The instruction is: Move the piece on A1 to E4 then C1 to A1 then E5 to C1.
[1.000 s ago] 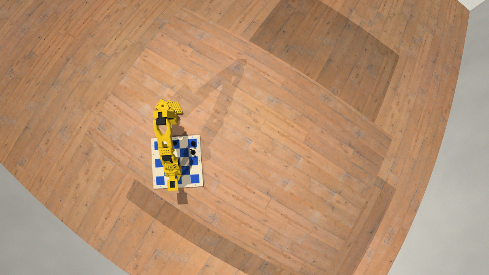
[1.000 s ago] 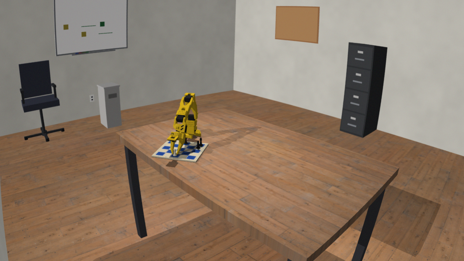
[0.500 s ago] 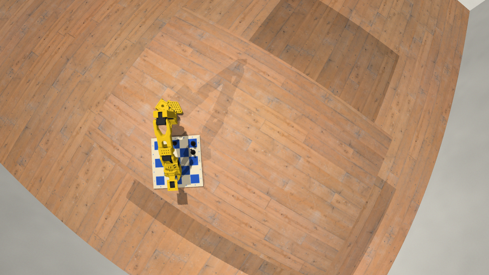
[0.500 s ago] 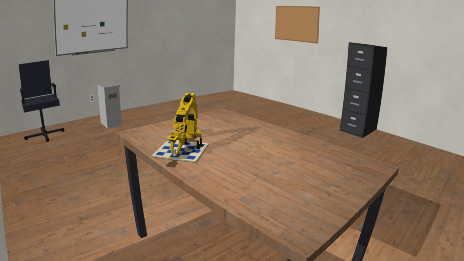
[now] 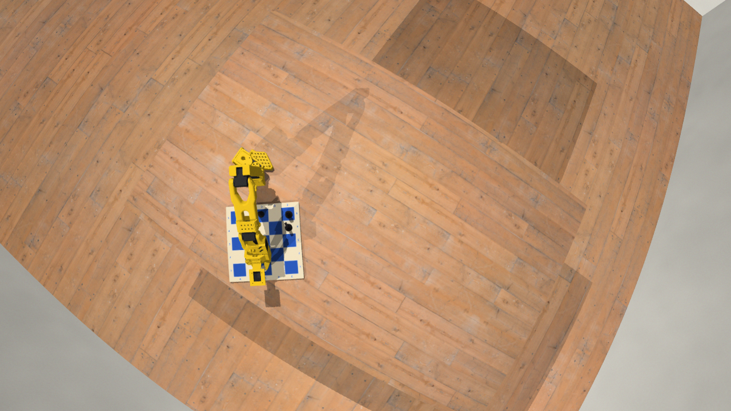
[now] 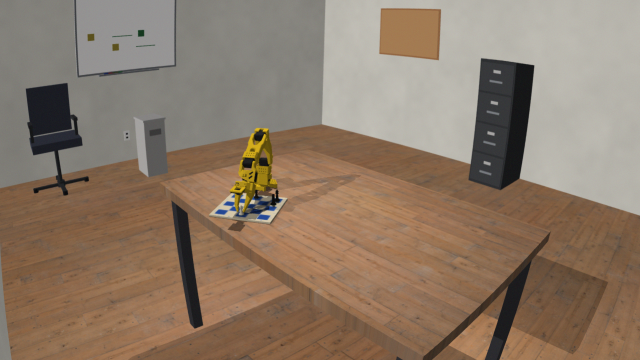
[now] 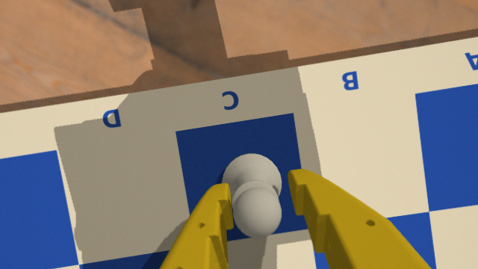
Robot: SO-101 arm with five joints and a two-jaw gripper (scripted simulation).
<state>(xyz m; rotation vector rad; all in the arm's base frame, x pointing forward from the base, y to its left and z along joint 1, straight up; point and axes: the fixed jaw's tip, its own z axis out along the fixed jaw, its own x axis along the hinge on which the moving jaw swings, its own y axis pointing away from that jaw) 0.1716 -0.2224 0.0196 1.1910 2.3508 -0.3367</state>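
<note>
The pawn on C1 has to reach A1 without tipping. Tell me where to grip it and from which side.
Grip the white pawn at the narrow neck just under its round head, coming straight down with one finger on the B side and one on the D side. It stands upright and the head overhangs the neck, which should stop slipping. The gripper straddles it, unclamped, with a gap at the B-side finger.

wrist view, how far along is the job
Likely done: the visible part of A1 is bare, and a black piece stands about where E4 is in the top view. In hand: the gripper has its jaws either side of the white pawn on C1, a gap showing, not yet lifted. Left: that pawn to A1, then the E5 piece to C1.
</note>
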